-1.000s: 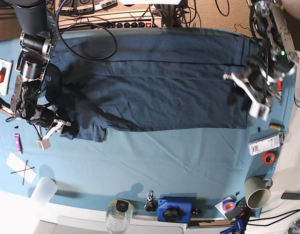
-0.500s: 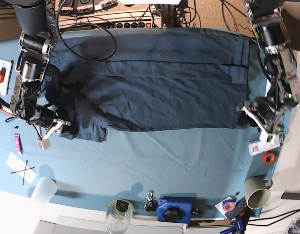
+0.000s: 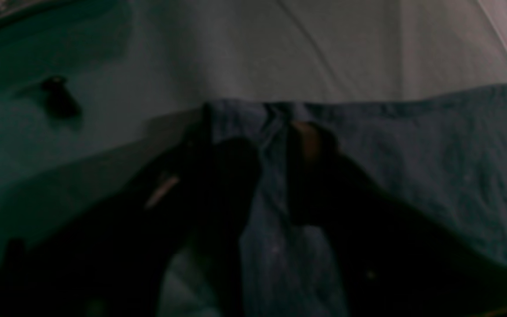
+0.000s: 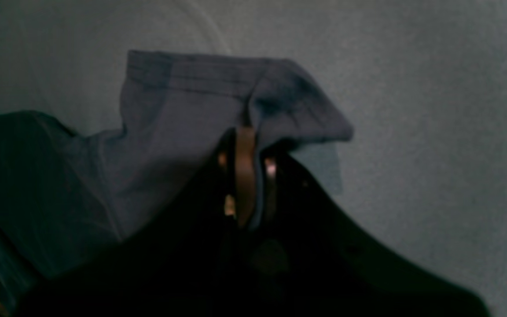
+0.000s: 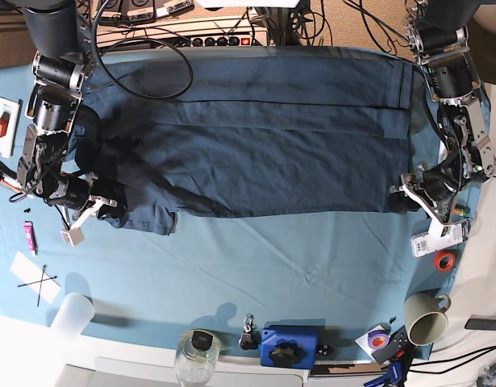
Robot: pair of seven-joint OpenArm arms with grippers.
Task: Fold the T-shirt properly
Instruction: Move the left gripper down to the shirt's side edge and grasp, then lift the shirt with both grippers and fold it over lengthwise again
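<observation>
The T-shirt [image 5: 256,137] was spread flat across the far half of the worktop [image 5: 296,266], laid sideways with long lengthwise creases running through it, sitting on the teal cloth. One short sleeve [image 5: 147,216] poked out toward the near side at the base view's left end.

The right claw [image 5: 90,211] was down at that sleeve corner. In the right wrist view you could see the right claw [image 4: 245,176] pinched tight on a fold of the sleeve hem, fabric bunched up between its fingers [image 4: 244,167].

The left claw [image 5: 410,196] was at the opposite end, right on the near corner of the shirt's hem. From the left wrist view it was dark and blurry, but the left claw [image 3: 271,176] had its fingers apart with a strip of navy cloth running between them; couldn't tell if it actually had a grip.

Off the shirt's right end sat a white box [image 5: 441,237], a roll of red tape [image 5: 445,260] and a mug [image 5: 427,318]. Near edge had a blue block [image 5: 288,347] and a glass jar [image 5: 197,355].
</observation>
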